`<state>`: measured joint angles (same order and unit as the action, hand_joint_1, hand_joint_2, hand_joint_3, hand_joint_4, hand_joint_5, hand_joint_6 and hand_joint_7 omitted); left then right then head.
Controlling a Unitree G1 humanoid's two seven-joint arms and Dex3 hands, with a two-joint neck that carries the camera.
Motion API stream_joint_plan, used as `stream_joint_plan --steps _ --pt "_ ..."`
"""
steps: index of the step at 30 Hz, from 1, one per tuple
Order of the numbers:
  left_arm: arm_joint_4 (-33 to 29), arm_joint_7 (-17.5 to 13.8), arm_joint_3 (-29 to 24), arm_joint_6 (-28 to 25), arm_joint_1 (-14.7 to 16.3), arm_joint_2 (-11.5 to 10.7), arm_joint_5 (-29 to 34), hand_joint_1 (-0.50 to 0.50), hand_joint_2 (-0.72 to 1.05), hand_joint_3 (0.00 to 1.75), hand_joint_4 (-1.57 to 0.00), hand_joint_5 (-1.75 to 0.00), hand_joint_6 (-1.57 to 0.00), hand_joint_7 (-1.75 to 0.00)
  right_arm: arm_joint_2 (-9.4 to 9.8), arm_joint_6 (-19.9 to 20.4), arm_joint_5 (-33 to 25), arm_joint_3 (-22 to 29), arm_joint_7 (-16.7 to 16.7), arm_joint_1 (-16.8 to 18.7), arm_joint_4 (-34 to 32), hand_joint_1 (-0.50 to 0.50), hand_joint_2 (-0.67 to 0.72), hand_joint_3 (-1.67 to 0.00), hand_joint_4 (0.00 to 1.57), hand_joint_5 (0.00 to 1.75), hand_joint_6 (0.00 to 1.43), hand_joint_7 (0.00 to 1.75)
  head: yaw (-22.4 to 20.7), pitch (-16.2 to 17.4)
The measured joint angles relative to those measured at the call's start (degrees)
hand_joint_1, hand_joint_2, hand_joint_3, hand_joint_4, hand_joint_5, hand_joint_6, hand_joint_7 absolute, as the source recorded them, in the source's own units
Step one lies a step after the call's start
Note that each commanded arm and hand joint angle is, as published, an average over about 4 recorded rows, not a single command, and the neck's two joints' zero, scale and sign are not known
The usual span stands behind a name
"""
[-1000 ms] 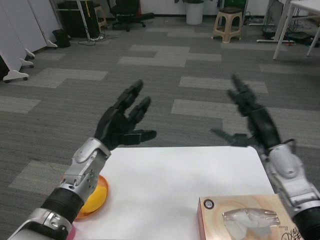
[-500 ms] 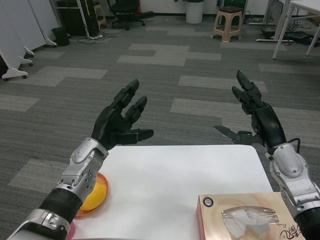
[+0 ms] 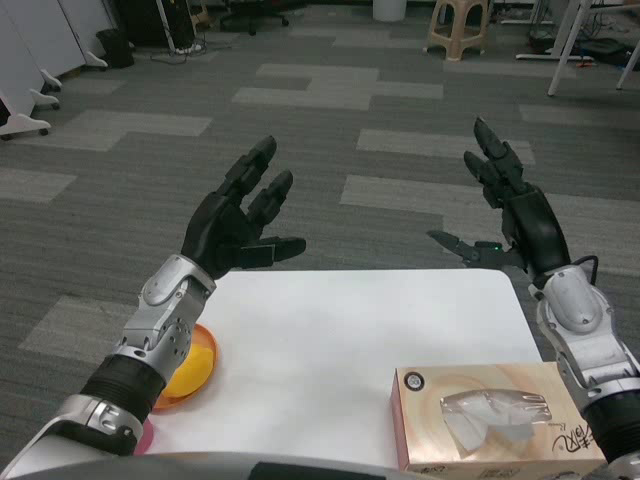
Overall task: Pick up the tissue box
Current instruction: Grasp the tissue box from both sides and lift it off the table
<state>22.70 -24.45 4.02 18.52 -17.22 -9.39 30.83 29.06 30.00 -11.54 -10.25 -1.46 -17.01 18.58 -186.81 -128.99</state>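
Note:
The tissue box [image 3: 490,418] is tan with a clear plastic slot on top and lies flat at the near right of the white table [image 3: 330,340]. My right hand [image 3: 510,215] is raised above the table's far right corner, beyond the box, fingers spread and holding nothing. My left hand [image 3: 235,225] is raised over the table's far left edge, fingers spread and empty, well to the left of the box.
An orange dish [image 3: 190,365] sits at the table's left edge under my left forearm, with a pink object [image 3: 143,440] just below it. Beyond the table is grey carpet, with a stool [image 3: 455,25] and desks far off.
The camera has dipped, so the whole scene sits higher and more of the box shows. Both hands stay raised and spread, the right one slightly higher than a second ago.

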Motion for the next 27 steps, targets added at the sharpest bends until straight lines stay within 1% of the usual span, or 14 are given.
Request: stream_joint_plan --steps 3,6,9,12,14,19,24,27 --pt "0.01 0.0 0.06 0.01 0.0 -0.01 0.02 0.5 1.05 0.17 0.0 0.0 0.0 0.0 -0.12 0.0 0.04 1.55 -0.48 0.03 0.17 -0.38 -0.54 -0.56 0.0 0.1 0.0 0.0 -0.27 2.51" --pt "0.02 0.0 0.1 0.04 -0.01 -0.04 0.02 0.5 1.05 0.17 0.0 0.0 0.0 0.0 -0.07 0.01 0.03 4.81 -1.12 0.36 0.53 -0.38 -0.54 -0.56 0.0 0.1 0.0 0.0 -0.45 4.24" --pt "0.1 0.0 0.13 0.09 -0.04 -0.13 0.04 0.5 1.05 0.17 0.0 0.0 0.0 0.0 0.18 -0.06 -0.02 8.83 -1.96 1.63 0.9 -0.38 -0.54 -0.58 0.0 0.1 0.0 0.0 -0.21 5.3" --pt "0.56 0.0 0.15 0.12 -0.07 -0.25 0.08 0.5 1.05 0.17 0.0 0.0 0.0 0.0 0.38 -0.28 -0.11 12.64 -4.0 3.02 1.35 -0.38 -0.54 -0.63 0.0 0.1 0.0 0.0 0.12 6.31" --pt "1.1 0.0 0.19 0.13 -0.08 -0.27 0.1 0.5 1.05 0.17 0.0 0.0 0.0 0.0 0.54 -0.35 -0.13 14.3 -5.36 3.45 1.73 -0.38 -0.54 -0.63 0.0 0.1 0.0 0.0 0.37 6.88" --pt "2.04 0.0 0.38 0.15 -0.13 -0.31 0.14 0.5 1.05 0.17 0.0 0.0 0.0 0.0 0.69 -0.41 -0.23 18.74 -7.88 4.53 3.35 -0.38 -0.54 -0.71 0.0 0.1 0.0 0.0 1.02 8.29" --pt "3.22 0.0 0.61 0.18 -0.18 -0.39 0.15 0.5 1.05 0.17 0.0 0.0 0.0 0.0 0.69 -0.42 -0.24 24.62 -8.54 6.46 4.63 -0.38 -0.54 -0.71 0.0 0.1 0.0 0.03 1.71 9.87" --pt "4.12 0.0 0.82 0.22 -0.18 -0.35 0.17 0.5 1.05 0.17 0.0 0.0 0.0 0.0 0.71 -0.41 -0.24 27.85 -8.69 7.66 5.85 -0.38 -0.54 -0.77 0.0 0.1 0.0 0.0 2.49 10.88"
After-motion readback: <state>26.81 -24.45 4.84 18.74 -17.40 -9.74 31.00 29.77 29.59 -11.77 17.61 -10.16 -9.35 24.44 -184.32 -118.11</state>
